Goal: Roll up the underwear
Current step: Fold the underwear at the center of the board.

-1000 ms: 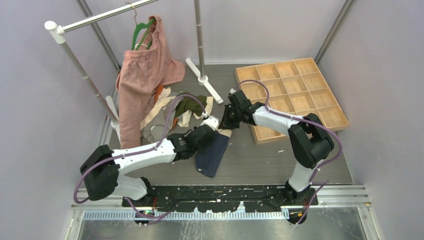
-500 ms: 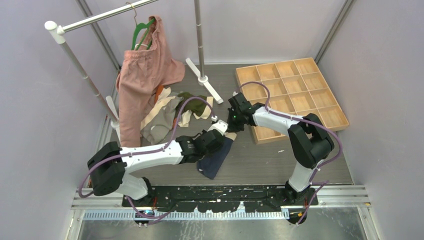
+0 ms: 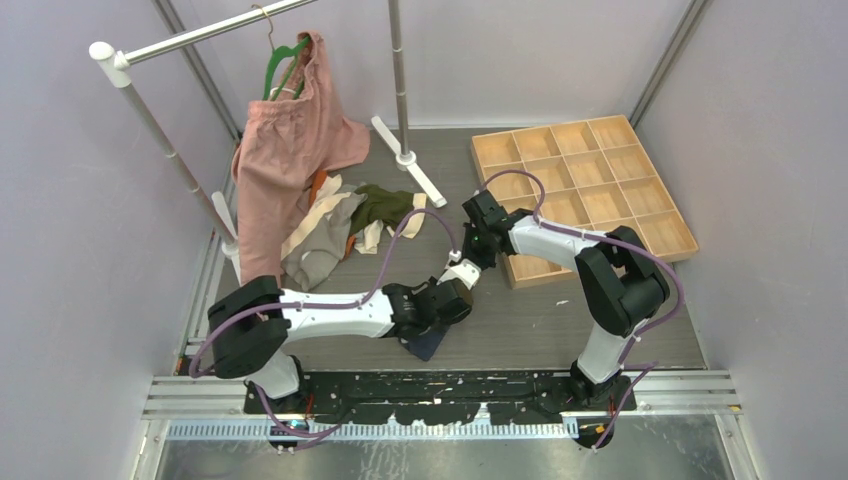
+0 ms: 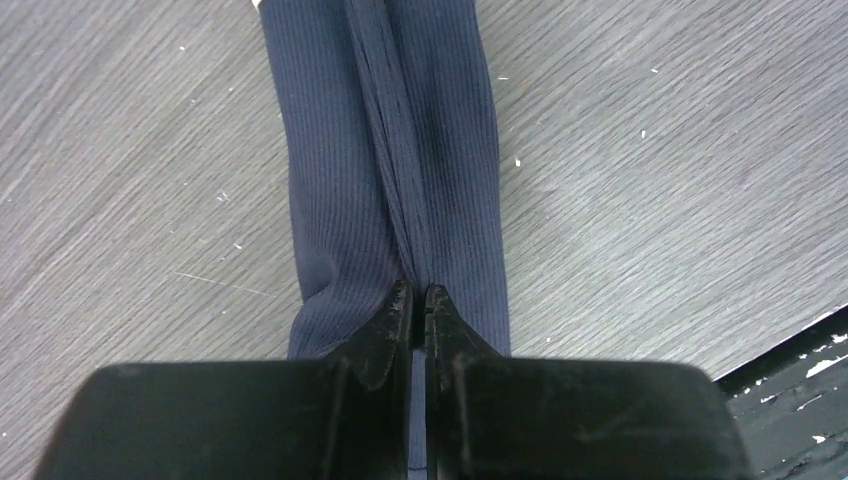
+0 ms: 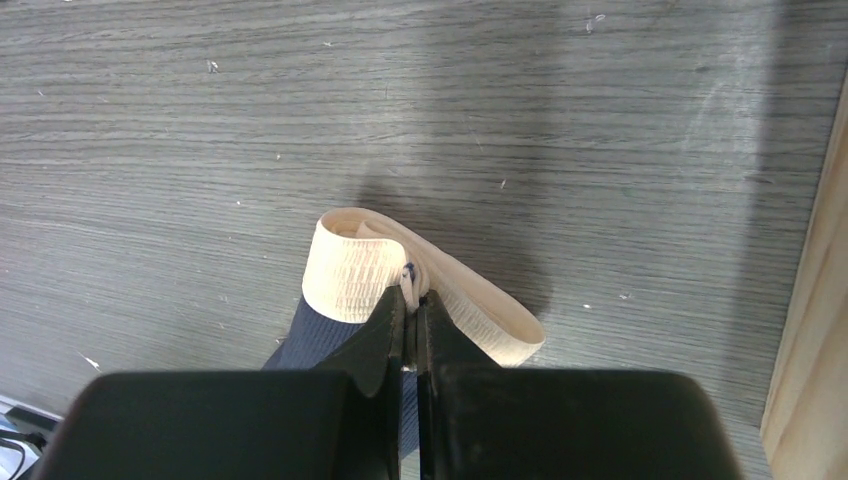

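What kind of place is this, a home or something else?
Probably a robot test cell, not a home: plain lilac walls enclose a grey table holding a clothes rail and a wooden compartment tray.

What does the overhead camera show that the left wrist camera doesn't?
Only the overhead view shows the clothes rack, the pink garment on its green hanger, the heap of other underwear, the wooden compartment tray and the right arm. Only the left wrist view shows the left gripper shut on a raised fold of the navy underwear, and the fabric's fine ribbing. Both show the navy underwear and the grey wood-grain table.
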### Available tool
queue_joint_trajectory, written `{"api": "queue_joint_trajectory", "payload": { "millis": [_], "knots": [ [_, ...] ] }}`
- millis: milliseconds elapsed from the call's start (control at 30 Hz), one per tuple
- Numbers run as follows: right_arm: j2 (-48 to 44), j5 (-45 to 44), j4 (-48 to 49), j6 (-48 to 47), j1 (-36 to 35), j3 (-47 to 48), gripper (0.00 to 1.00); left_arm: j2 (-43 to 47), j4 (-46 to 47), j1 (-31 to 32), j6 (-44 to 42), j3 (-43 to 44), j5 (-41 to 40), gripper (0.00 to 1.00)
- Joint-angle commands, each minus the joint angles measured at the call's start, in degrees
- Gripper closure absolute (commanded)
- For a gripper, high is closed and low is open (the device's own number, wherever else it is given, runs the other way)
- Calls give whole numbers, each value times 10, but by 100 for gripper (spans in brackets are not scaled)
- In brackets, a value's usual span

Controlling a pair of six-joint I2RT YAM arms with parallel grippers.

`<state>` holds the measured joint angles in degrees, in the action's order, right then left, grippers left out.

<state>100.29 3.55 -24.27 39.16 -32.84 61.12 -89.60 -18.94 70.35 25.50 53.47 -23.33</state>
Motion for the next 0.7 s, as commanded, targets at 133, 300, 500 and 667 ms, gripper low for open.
{"api": "queue_joint_trajectory", "payload": {
  "millis": [133,300,500,667],
  "knots": [
    [7,-71,32,-7,25,-6,99,-21,10,21,34,-22,51,99],
    [7,-69,33,-7,28,-8,99,-34,33,26,50,-41,69,99],
    [-19,-45,50,-4,27,-16,99,-52,61,31,72,-72,72,99],
    [-44,-24,42,0,28,-21,99,-71,75,31,88,-90,71,99]
  ]
}}
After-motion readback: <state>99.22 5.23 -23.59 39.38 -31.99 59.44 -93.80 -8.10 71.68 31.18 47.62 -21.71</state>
